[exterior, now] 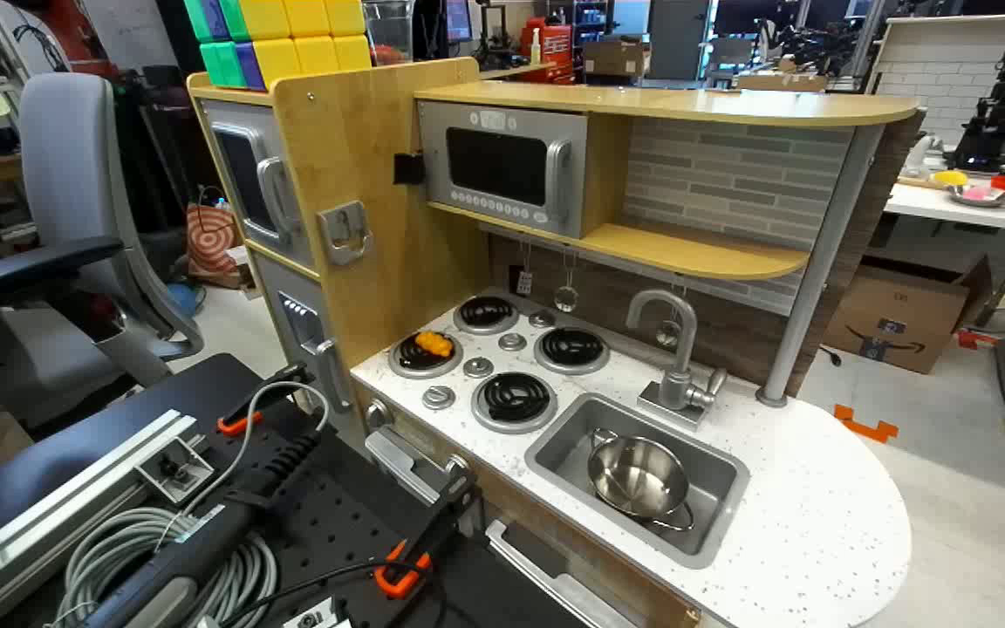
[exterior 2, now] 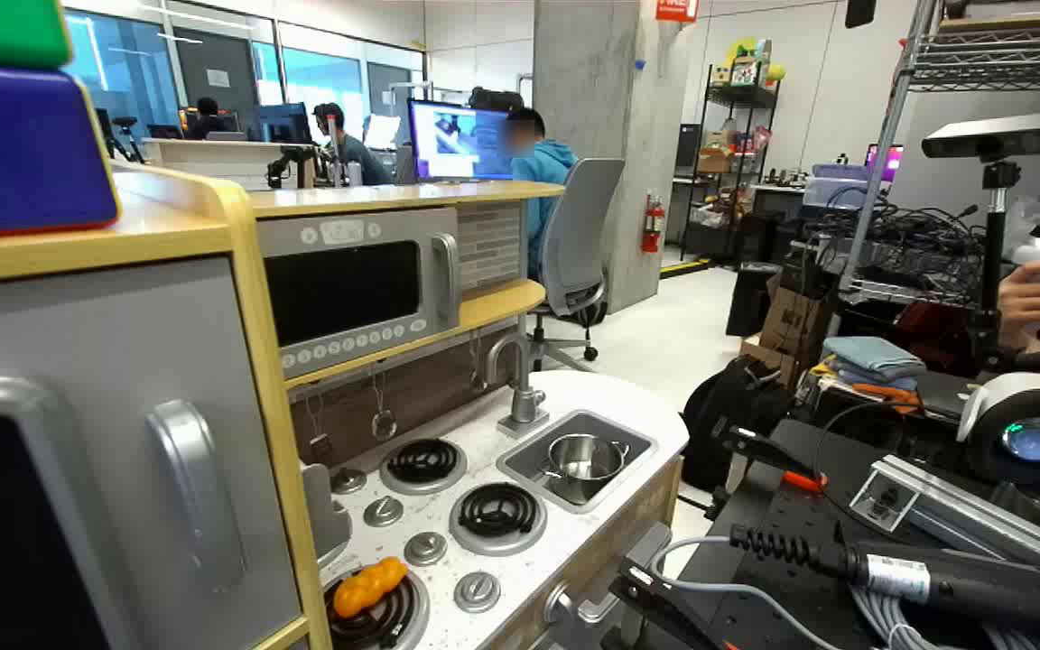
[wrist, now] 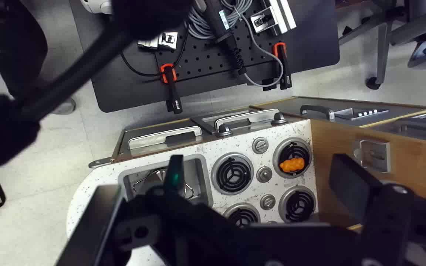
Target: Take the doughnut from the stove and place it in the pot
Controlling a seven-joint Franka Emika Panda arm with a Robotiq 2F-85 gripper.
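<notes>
The doughnut [exterior: 434, 344] is an orange, lumpy, twisted piece. It lies on a black burner of the white stove [exterior: 459, 427], the burner nearest the wooden side panel. It also shows in an exterior view [exterior 2: 369, 587] and in the wrist view [wrist: 292, 164]. The steel pot [exterior: 638, 478] with two wire handles sits in the grey sink; it also shows in an exterior view [exterior 2: 574, 487]. In the wrist view the pot [wrist: 156, 178] is partly hidden by a finger. My gripper [wrist: 258, 170] is wide open and empty, high above the stove. It is out of both exterior views.
The sink [exterior: 734, 515] and faucet [exterior: 684, 349] stand beside the burners. The microwave box [exterior: 502, 170] and shelf [exterior: 703, 251] overhang the back. The wooden side panel [exterior: 389, 218] rises beside the doughnut's burner. A black table [exterior: 337, 515] with cables and clamps stands in front.
</notes>
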